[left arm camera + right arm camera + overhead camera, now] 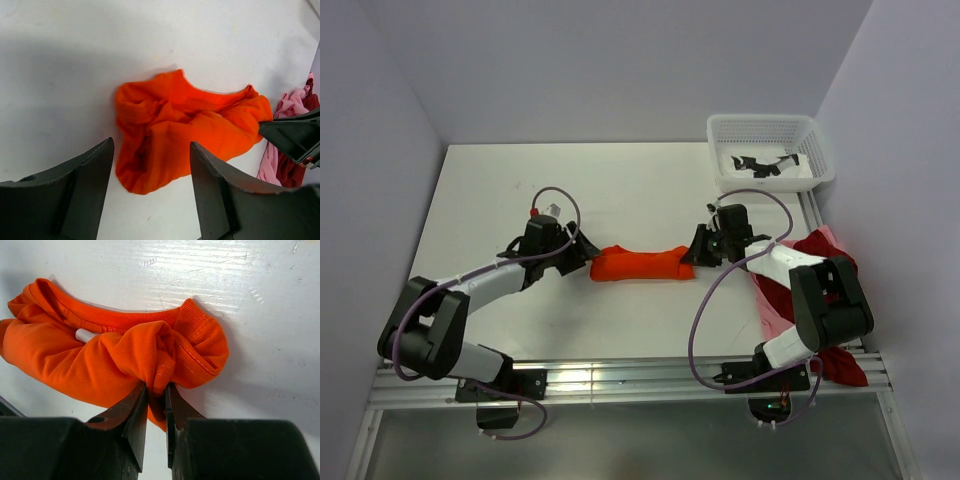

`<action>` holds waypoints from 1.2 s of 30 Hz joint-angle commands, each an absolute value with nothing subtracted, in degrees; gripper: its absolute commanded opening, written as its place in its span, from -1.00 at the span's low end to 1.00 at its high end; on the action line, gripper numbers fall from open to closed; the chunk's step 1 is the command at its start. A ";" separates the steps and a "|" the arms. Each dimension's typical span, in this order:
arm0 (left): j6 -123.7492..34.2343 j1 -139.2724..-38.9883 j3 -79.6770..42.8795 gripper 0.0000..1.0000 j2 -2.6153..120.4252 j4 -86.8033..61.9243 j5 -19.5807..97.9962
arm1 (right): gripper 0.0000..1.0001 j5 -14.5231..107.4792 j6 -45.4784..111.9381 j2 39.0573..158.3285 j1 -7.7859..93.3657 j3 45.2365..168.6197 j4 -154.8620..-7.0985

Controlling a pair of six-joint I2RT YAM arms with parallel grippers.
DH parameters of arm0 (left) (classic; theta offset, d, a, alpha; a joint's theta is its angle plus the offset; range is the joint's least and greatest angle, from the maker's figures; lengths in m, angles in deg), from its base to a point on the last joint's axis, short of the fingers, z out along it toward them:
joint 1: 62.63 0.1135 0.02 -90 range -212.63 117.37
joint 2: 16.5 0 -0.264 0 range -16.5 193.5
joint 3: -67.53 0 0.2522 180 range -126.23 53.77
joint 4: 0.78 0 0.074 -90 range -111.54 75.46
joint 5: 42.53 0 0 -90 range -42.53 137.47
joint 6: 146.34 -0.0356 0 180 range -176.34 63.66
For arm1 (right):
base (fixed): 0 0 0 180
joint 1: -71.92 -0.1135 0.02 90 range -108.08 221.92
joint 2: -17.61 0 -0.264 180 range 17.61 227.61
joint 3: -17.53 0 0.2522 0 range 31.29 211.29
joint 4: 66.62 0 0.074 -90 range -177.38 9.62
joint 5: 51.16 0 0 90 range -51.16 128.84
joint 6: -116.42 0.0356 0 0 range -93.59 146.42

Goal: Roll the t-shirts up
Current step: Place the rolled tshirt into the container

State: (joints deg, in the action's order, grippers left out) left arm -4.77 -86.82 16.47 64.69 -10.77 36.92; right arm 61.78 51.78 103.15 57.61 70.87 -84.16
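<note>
Sitting in the far right corner of the white table point(490, 200), the white plastic mesh basket point(760, 122) has some small black and white bits in it, too small to tell what. The soft bright orange t-shirt point(638, 265) lies bunched in a long roll in the middle of the table. The left gripper point(150, 192) is by its left end, fingers wide apart, holding nothing. The right gripper point(156, 405) pinches a fold of orange cloth at the other end, fingers nearly together. The dark red t-shirt point(845, 365) and pale pink t-shirt point(292, 105) lie heaped at the table's right edge.
</note>
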 commanded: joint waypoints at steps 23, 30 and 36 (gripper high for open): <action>-3.34 -81.53 24.68 0.30 78.23 15.60 18.20 | -1.00 64.59 50.32 103.92 58.20 71.11 -81.79; -4.12 -82.05 22.75 -0.49 82.81 17.81 18.20 | -1.00 65.12 50.50 104.36 58.21 71.28 -81.70; -4.13 -83.29 22.66 -0.99 81.59 17.89 20.65 | -1.00 65.29 50.67 104.45 58.21 72.34 -82.32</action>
